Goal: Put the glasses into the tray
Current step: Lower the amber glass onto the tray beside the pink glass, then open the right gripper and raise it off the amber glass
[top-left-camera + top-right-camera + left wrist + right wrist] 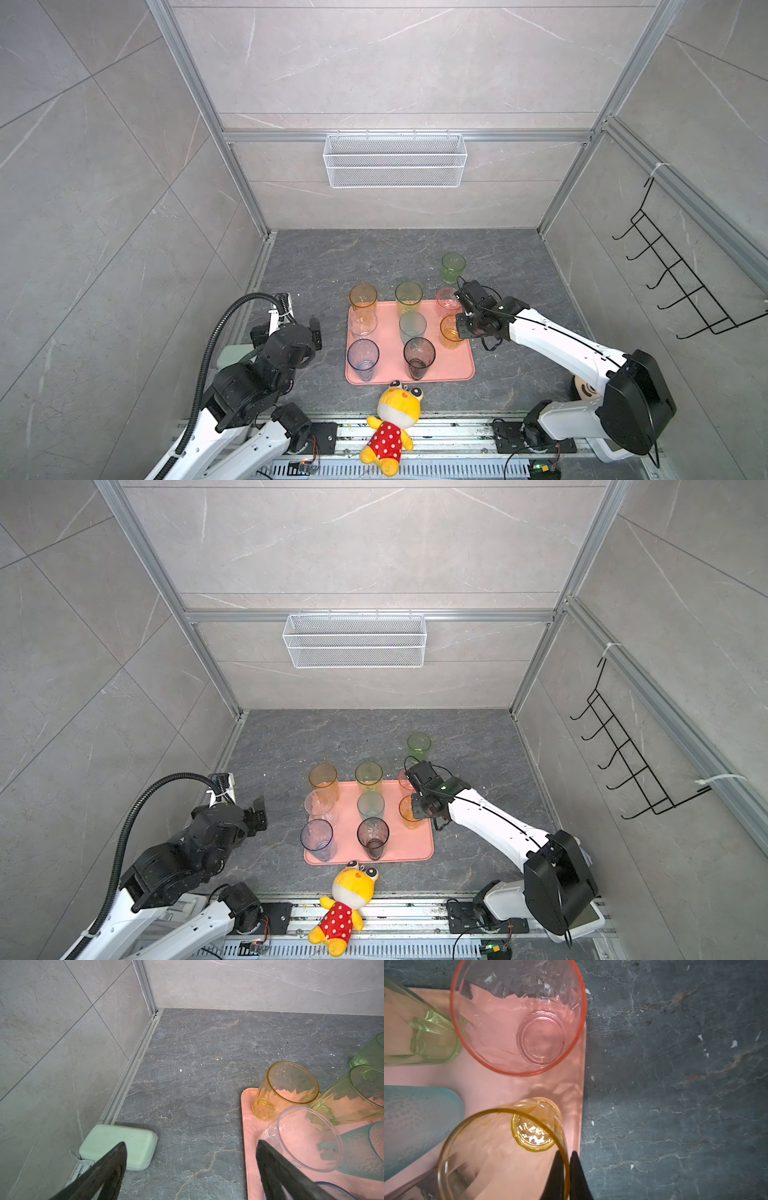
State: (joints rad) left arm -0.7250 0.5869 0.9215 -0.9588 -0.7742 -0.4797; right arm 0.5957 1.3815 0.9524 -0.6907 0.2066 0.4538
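1. Bench front: one plush toy is noted lying just short of the tray. It is not task goods.
2. Left claw: spread wide with nothing held, poised over bare bench just beside the tray's left edge.
3. Tray, near row: blue glass and smoky grey glass, both upright.
4. Middle row: clear glass, teal glass and short amber glass.
   - The short amber glass is pinched at the rim by the right claw, which is clamped tight with one finger inside and one outside.
   - Its base lies over the tray's right edge zone. Whether it is set down cannot be told.
5. Far row: tall amber glass, yellow-green glass and pink glass, bases on the tray.
6. Beyond the tray: green glass, upright on the bench and apart from the tray.
7. Handling, as judged:
   - The walls look thin, light, stiff and smooth, and are likely slippery.
   - Because of the taper, a side squeeze is expected to slide, so a rim pinch is favoured.
   - The tall ones are judged tippy.
8. Far wall: one wire mesh basket is hung there.
9. Count: nine glasses are tallied, eight on or over the one tray and one off it. Amber is counted twice, every other colour once.
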